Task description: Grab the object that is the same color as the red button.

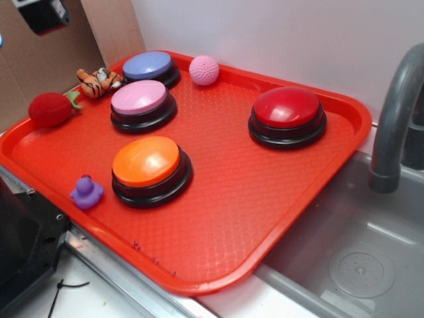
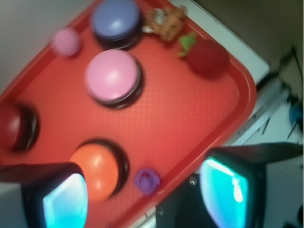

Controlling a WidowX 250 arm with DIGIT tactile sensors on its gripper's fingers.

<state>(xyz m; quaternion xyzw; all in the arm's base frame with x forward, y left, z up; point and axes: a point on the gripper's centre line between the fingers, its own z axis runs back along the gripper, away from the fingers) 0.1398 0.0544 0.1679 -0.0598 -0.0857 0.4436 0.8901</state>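
The fuzzy red plush toy (image 1: 50,109) with a green leaf lies at the tray's far left corner, beside the tiger plush; in the wrist view the toy (image 2: 207,58) is at the upper right. The red button (image 1: 287,116) stands at the tray's right side and shows at the left edge of the wrist view (image 2: 12,127). My gripper (image 2: 145,199) is partly in the exterior view, at the top left. In the wrist view it hangs high above the tray's left end, jaws wide apart and empty.
On the red tray (image 1: 218,225) stand an orange button (image 1: 149,169), a pink button (image 1: 141,105) and a blue-purple button (image 1: 150,67). A pink crocheted ball (image 1: 203,70), a tiger plush (image 1: 98,81) and a purple duck (image 1: 87,192) lie there too. A sink and grey faucet (image 1: 397,126) are at right.
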